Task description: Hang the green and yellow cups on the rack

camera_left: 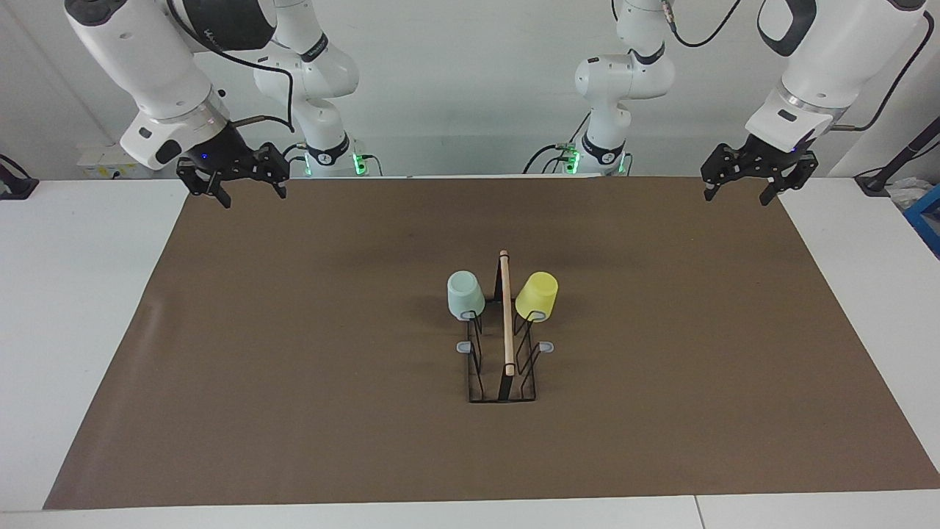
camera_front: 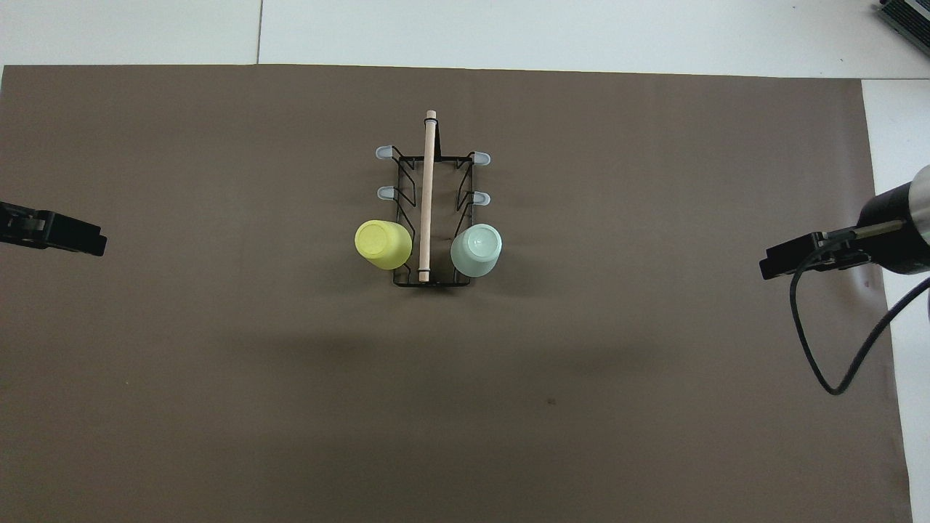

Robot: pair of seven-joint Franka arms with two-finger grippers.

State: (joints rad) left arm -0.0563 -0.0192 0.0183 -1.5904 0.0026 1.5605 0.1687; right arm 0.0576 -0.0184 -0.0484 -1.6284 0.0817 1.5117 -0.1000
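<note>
The rack (camera_left: 507, 345) stands in the middle of the brown mat (camera_left: 294, 367) on the white worktop (camera_left: 81, 294), its long axis running straight away from the robots. It is a narrow black wire frame with a pale wooden rod (camera_front: 428, 196) along the top, and grey-tipped prongs (camera_front: 383, 152) stick out sideways from both long sides.

Both cups hang upside down on the pair of prongs nearest the robots, bases up and tilted outward from the rod. The green cup (camera_left: 465, 293), a pale mint, sits on the side toward the right arm's end of the worktop; the yellow cup (camera_left: 537, 294), a bright lemon, sits on the side toward the left arm's end. The other four prongs are bare.

The right gripper (camera_left: 248, 187) hangs near the middle of the mat's right edge, jaws spread and holding nothing. The left gripper (camera_left: 740, 191) hangs near the middle of the mat's left edge, jaws likewise spread and empty. Both are well apart from the rack.
</note>
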